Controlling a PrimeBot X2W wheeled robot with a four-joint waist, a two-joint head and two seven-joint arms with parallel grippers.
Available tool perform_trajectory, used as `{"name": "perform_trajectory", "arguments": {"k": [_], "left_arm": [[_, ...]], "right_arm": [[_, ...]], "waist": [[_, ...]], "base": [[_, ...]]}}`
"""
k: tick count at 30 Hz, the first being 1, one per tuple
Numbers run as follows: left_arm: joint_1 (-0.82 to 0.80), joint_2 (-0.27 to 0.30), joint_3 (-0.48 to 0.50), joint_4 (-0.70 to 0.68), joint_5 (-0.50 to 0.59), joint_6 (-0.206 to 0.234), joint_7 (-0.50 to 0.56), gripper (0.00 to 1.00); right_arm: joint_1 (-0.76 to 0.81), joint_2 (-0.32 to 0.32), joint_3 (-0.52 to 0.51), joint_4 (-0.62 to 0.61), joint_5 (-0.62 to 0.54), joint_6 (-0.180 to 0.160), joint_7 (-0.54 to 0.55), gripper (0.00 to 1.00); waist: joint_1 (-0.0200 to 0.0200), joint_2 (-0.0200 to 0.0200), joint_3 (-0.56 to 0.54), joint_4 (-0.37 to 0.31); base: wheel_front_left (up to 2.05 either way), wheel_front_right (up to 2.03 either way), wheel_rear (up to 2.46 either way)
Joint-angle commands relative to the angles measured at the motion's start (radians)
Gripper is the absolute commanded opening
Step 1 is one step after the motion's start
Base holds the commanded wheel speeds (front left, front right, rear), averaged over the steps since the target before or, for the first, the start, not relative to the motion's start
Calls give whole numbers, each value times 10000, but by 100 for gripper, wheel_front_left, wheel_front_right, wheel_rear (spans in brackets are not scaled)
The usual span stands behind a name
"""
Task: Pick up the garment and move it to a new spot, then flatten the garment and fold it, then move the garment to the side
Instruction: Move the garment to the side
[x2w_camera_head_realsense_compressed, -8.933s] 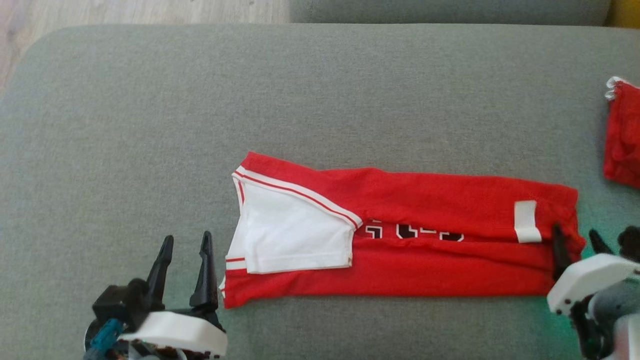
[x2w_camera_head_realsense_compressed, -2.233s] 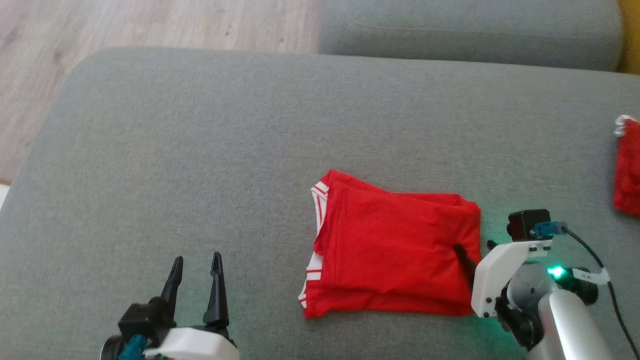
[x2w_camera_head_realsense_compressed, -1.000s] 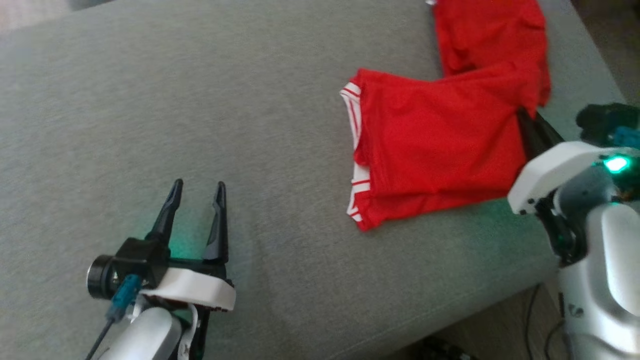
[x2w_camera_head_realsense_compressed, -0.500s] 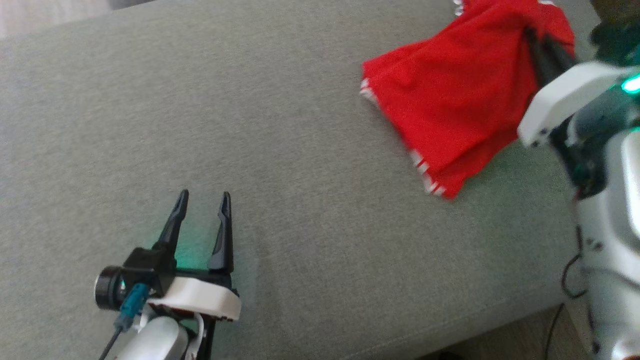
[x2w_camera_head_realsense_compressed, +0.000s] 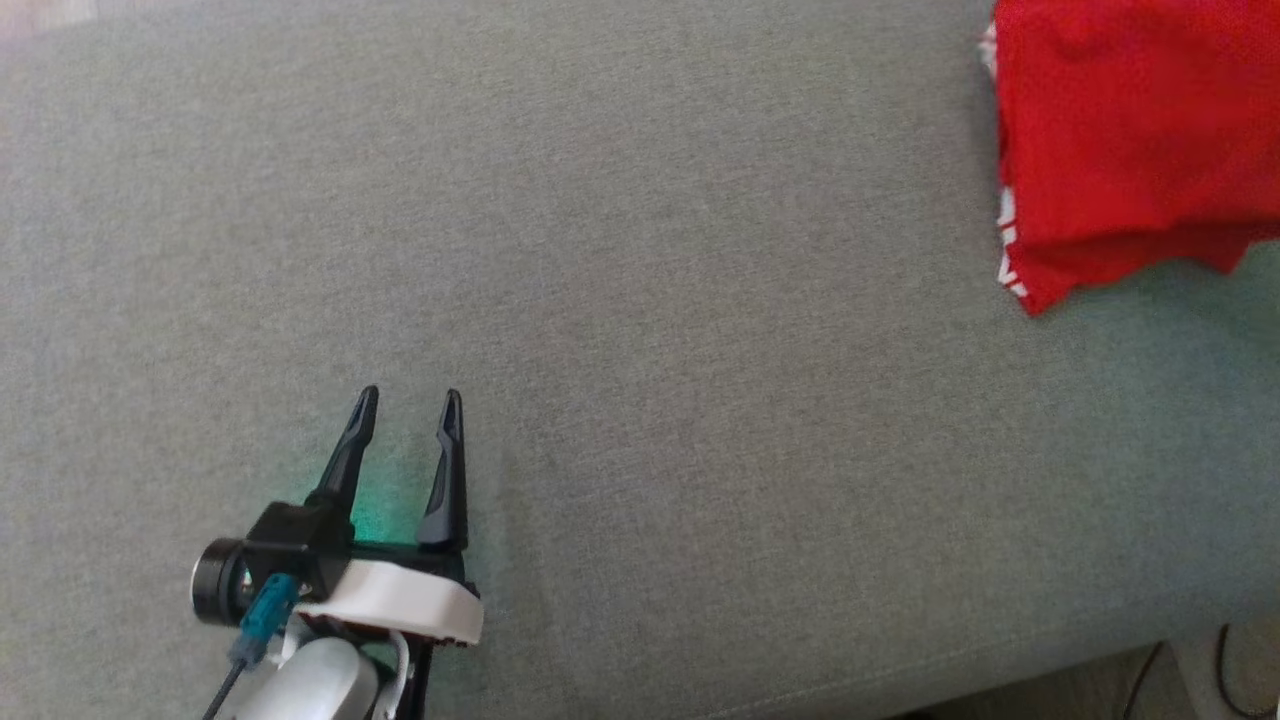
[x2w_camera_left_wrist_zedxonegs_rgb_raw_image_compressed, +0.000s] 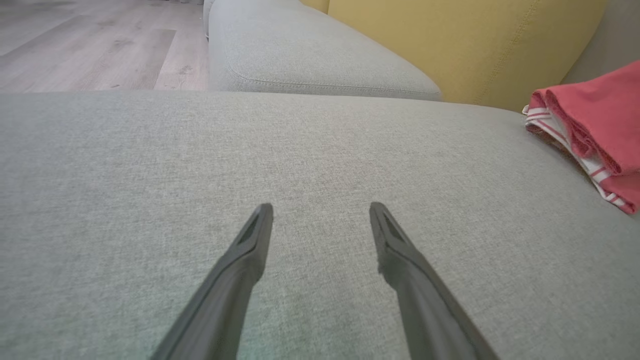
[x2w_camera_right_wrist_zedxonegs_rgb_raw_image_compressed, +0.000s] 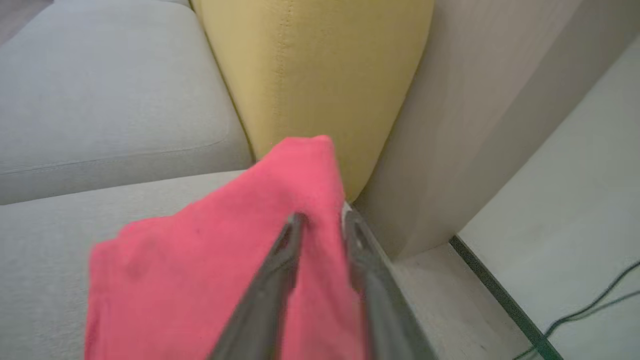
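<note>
Two fingers of the left gripper (x2w_camera_head_realsense_compressed: 408, 400) are held well apart over the near left part of the grey seat cushion (x2w_camera_head_realsense_compressed: 700, 300), with nothing between them. At the cushion's far right end, beside the yellow backrest (x2w_camera_right_wrist_zedxonegs_rgb_raw_image_compressed: 310, 65), the folded red garment (x2w_camera_head_realsense_compressed: 1130, 130) is between the narrowly set fingers of the right gripper (x2w_camera_right_wrist_zedxonegs_rgb_raw_image_compressed: 322, 220).

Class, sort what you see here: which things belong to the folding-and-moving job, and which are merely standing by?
Belonging to the job:
red garment, folded
right gripper, opening around it
left gripper, open, holding nothing
grey seat cushion, the work surface

Merely standing by:
yellow cushion
wooden floor
</note>
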Motion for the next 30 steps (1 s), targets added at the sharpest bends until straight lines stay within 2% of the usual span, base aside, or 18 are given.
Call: {"name": "perform_trajectory", "arguments": {"k": [1,6,18,25,30], "left_arm": [[-329,110,258,-229,-21,10,-109,100],[-354,152,285,-234,-38,43,-108,100],[-450,225,400,-281,-71,141,-141,100],[-249,169,634,-215,-267,248,-291,100],[112,103,846,-119,-509,316,-401,100]], "right_arm": [[-256,-156,-181,-161,-269,65,-187,100],[-172,192,-455,48,-546,65,-819,100],[-50,687,1025,-539,-181,65,-2176,100],[736,1141,1838,-1211,7,65,-2705,100],[1901,1776,2013,-1727,32,65,-3103,100]], "waist": [[0,0,68,72],[0,0,123,76],[0,0,-302,147],[0,0,-1249,790],[0,0,-2006,1478]], "base": [[0,0,0],[0,0,0],[0,0,0],[0,0,0],[0,0,0]]}}
